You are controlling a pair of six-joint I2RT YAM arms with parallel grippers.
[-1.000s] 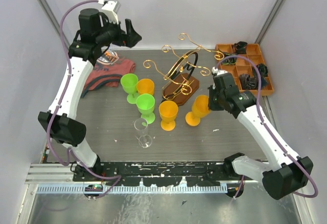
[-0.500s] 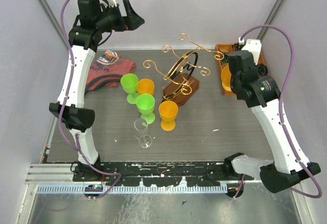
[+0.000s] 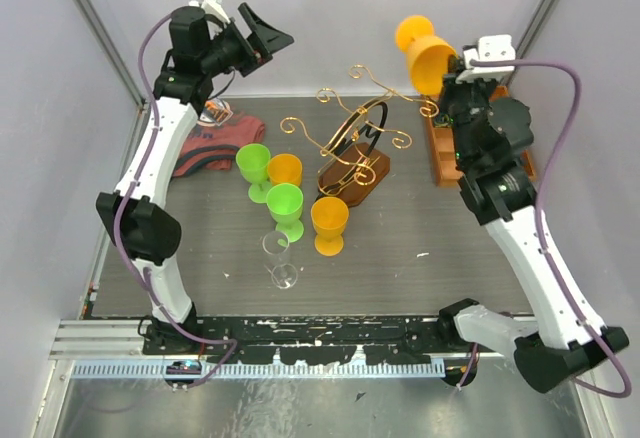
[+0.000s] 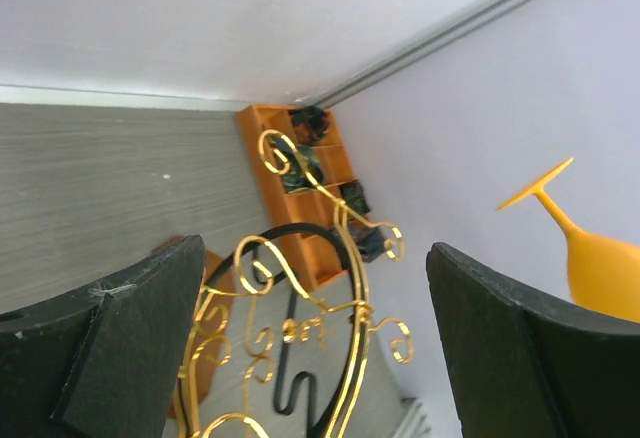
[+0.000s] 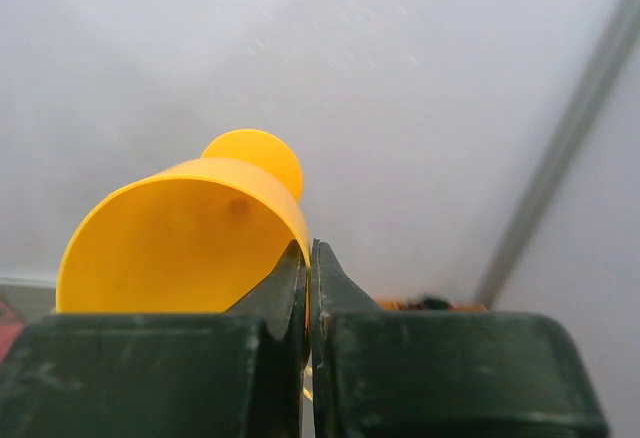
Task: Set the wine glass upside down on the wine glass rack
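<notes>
Top: we see orange wine glass tipped, held high, far right of wine glass rack. Left wrist: glass cut off at edge; left gripper wide open, empty. Right wrist: right gripper pinches rim, stem hidden.

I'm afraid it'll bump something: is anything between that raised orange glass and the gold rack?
Nothing visible does. The orange glass, pinched at its rim by the right end effector, hangs in open air just beside the rack. The other glasses stand lower, on the table.
</notes>
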